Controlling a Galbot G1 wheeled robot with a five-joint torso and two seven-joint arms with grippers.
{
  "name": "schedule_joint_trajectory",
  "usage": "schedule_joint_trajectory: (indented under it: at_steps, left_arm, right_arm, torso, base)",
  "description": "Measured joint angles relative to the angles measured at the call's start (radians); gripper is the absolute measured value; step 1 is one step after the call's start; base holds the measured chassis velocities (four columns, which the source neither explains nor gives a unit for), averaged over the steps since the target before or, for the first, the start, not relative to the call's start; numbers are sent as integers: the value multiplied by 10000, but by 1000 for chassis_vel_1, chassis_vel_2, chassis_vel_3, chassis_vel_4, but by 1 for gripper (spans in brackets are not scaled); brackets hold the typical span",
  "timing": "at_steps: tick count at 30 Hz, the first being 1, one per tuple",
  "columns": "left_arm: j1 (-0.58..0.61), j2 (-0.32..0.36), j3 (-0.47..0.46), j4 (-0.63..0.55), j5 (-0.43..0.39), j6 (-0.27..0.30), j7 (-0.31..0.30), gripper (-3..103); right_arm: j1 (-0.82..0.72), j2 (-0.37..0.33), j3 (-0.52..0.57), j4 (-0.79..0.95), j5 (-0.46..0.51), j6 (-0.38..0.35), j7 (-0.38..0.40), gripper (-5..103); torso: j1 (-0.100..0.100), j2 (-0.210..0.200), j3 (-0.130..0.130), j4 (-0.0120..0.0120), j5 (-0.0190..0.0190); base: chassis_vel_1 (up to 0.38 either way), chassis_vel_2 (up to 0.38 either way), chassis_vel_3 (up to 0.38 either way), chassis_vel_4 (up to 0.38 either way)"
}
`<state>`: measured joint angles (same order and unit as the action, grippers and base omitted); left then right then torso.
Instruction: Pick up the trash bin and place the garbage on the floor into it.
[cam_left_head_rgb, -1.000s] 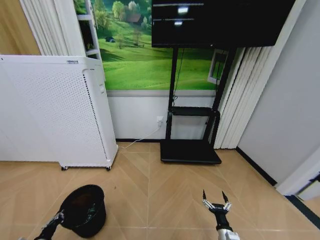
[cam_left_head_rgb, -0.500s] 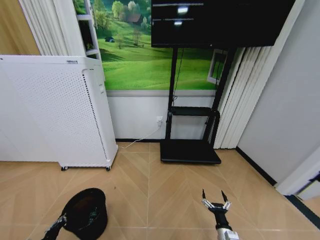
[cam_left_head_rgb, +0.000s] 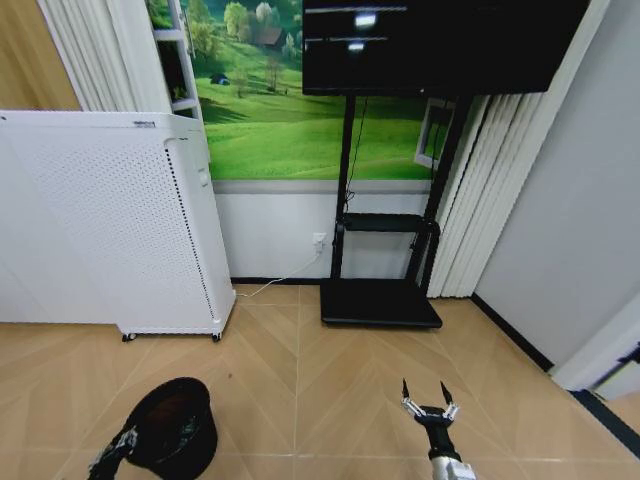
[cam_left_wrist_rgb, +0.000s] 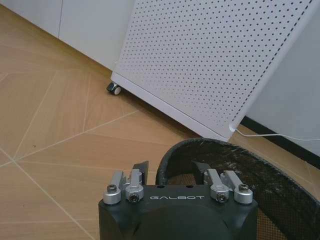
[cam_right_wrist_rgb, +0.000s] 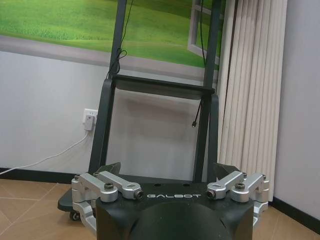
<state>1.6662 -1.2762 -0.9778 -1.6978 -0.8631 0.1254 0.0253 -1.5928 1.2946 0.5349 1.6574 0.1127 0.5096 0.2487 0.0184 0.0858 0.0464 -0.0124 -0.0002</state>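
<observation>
Two black fingers (cam_left_wrist_rgb: 141, 167) of our left gripper (cam_left_wrist_rgb: 171, 171) sit on either side of the rim of the trash bin (cam_left_wrist_rgb: 260, 175), one finger outside the mesh wall and the other inside it. We think they are opening to let go of that rim, though the gripper body hides the very tips. From our head we see this left gripper (cam_left_head_rgb: 122, 442) low on our left side, letting go of the round black trash bin (cam_left_head_rgb: 178, 420) at its near edge, with the bin tipped a little so we can look into its dark inside. We cannot tell whether the bin's bottom touches the floor (cam_left_head_rgb: 300, 360). Our right gripper (cam_left_head_rgb: 423, 394) is low on our right side, over bare floor, with its two pointy fingertips (cam_left_head_rgb: 404, 388) spread wide apart and nothing between them. From the right wrist the fingers (cam_right_wrist_rgb: 112, 167) also stand far apart, pointing toward a black TV stand (cam_right_wrist_rgb: 150, 125) by the wall. The floor is light tan wood in a zigzag pattern. Just past the bin stands a tall white box with many little holes (cam_left_head_rgb: 110, 220), on small wheels (cam_left_wrist_rgb: 114, 89). A white cord (cam_left_head_rgb: 280, 280) runs along the floor from the wall beside it. Behind the stand is a big green field picture (cam_left_head_rgb: 270, 110), and a dark screen (cam_left_head_rgb: 440, 45) sits on top of the stand.
</observation>
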Motion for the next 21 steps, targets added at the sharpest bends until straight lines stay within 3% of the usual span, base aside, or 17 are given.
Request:
schedule_joint_trajectory:
  at_steps: [3,4,6,7,9,10,11,17,21]
  left_arm:
    - [177,5,-41,-482,145,-18,79,62]
    - [177,5,-41,-482,145,-18,79,62]
    - [826,-111,-372,-1576,1315,43,51,74]
    - [826,-111,-372,-1576,1315,43,51,74]
    - [1563,-325,-807,-2654,2282,48,26,85]
    - [1782,-390,-954,-3041,2516,62,17,85]
    - [2002,-434,-1147,-3580,2732,71,15,95]
    - [1691,114,-1277,-4966,3309,105,52,100]
    - [862,927,-753,-5322,4045,-44,389,100]
  right_arm:
    - [-24,19,2,16,1,1,-15,100]
    - [-24,19,2,16,1,1,-15,100]
    - [35,-5,37,17,19,2,-21,100]
    - [35,-5,37,17,19,2,-21,100]
    - [196,-90,131,-14,73,-20,-22,100]
    - [257,-115,159,-25,113,-42,-23,100]
    - [323,-136,184,-32,148,-72,-23,100]
    - [240,-33,120,354,-12,-299,-123,100]
    - [-140,122,18,1393,-304,-1038,-446,100]
  torso:
    - [0,0,0,-1,0]
    - [0,0,0,-1,0]
    - [0,0,0,-4,3]
    - [0,0,0,-4,3]
    - [0,0,0,3,3]
    - [-1,0,0,5,3]
    - [0,0,0,7,5]
    - [0,1,0,2,6]
    - [0,0,0,-12,-3]
  base:
    - [0,0,0,0]
    - [0,0,0,0]
    - [0,0,0,0]
    - [0,0,0,0]
    - [0,0,0,0]
    - [0,0,0,0]
    - [0,0,0,0]
    - [0,0,0,0]
    - [0,0,0,0]
